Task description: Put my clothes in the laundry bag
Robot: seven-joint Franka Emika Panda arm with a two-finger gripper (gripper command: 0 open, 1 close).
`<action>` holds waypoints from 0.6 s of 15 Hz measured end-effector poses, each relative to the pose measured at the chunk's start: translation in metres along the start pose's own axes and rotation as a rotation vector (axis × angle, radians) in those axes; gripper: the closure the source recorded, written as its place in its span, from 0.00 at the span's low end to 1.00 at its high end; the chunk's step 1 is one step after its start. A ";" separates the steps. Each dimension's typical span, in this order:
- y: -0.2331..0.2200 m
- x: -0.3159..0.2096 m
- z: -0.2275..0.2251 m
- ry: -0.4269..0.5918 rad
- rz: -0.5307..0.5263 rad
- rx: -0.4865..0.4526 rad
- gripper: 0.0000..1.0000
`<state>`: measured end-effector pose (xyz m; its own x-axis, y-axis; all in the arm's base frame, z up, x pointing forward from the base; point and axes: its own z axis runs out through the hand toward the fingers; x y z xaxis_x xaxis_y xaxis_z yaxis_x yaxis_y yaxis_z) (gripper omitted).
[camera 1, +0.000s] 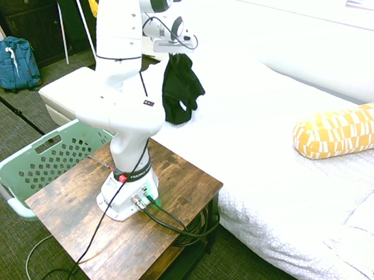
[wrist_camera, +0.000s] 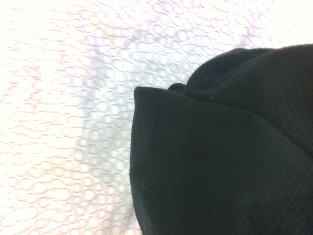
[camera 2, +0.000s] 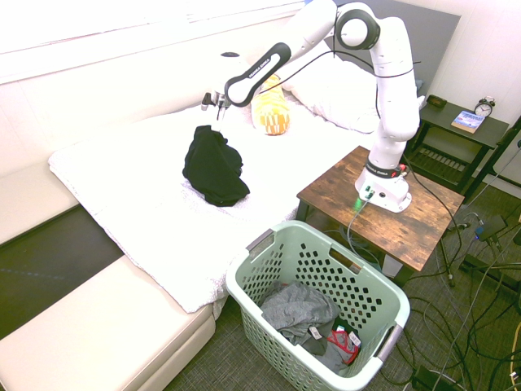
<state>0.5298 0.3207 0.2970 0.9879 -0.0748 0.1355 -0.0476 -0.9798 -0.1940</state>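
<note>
The claw (camera 2: pixel 213 104) is closed on the top of the black garment (camera 2: pixel 213 167), which hangs straight down beneath it in a loose bundle. In the second exterior view the lowest folds sit at or just above the white bed cover (camera 2: pixel 138 204); whether they touch it cannot be told. Gripping at the topmost point lets the fabric gather under its own weight, so that nothing should drag during transfer. The wrist view confirms this: dark cloth fills the area directly below the claw, with the textured cover visible beside it. The laundry basket (camera 2: pixel 383 295) stands on the floor well apart from the claw, beyond the near edge of the bed and next to the wooden side table (camera 2: pixel 423 220) that carries the arm. It already contains grey and other clothing (camera 2: pixel 297 314). A yellow patterned bolster (camera 2: pixel 271 114) lies on the bed well away from the claw, toward the pillows, and is not part of the job. Judged from this arrangement, the pick is complete and the carry is pending. The garment needs enough height to clear the bed edge and the basket's thick rim before release.
</note>
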 end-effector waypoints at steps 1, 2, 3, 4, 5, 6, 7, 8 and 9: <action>-0.015 -0.022 -0.018 0.013 -0.020 0.020 1.00; -0.028 -0.043 -0.036 0.022 -0.042 0.036 1.00; -0.042 -0.066 -0.055 0.033 -0.067 0.053 1.00; -0.057 -0.091 -0.075 0.045 -0.090 0.069 1.00; -0.070 -0.117 -0.092 0.051 -0.113 0.074 1.00; -0.083 -0.150 -0.107 0.047 -0.135 0.070 1.00; -0.093 -0.185 -0.119 0.037 -0.158 0.053 1.00; -0.101 -0.224 -0.129 0.029 -0.185 0.030 1.00; -0.106 -0.263 -0.136 0.028 -0.212 0.007 1.00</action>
<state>0.2545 0.4194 0.4142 0.9712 0.1278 0.2009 0.1622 -0.9728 -0.1654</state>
